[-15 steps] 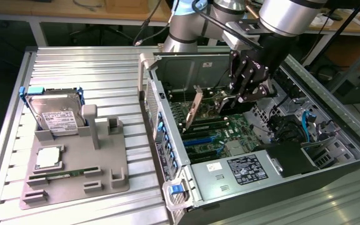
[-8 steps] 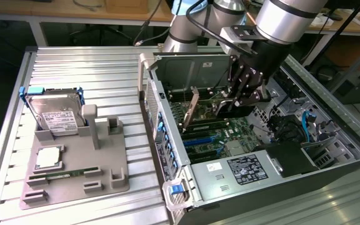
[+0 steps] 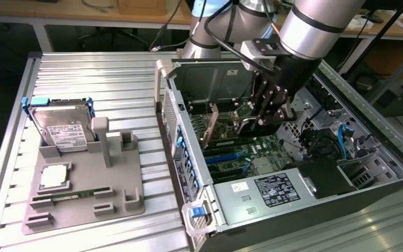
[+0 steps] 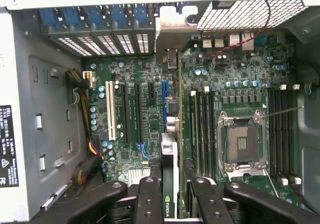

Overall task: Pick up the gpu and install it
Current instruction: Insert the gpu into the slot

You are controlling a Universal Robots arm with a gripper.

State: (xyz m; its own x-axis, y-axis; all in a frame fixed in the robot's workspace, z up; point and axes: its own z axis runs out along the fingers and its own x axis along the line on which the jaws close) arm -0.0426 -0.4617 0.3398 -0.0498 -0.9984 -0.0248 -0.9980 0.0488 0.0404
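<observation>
Worktop's open case (image 3: 369, 157): my tool (image 4: 170, 184) grips gpu (image 4: 170, 149) on edge, lined over motherboard (image 4: 135, 109) slot for seating.

Robotics lab or electronics workshop. Ribbed aluminium surface (image 3: 89, 68) carried an opened computer tower (image 3: 285, 157) and a grey fixture tray (image 3: 82, 194) holding a hard drive (image 3: 61, 128). Beyond, at the far side: wooden workbenches (image 3: 82, 13), trailing cables (image 3: 163, 31), an office-chair base (image 3: 110, 34).
</observation>
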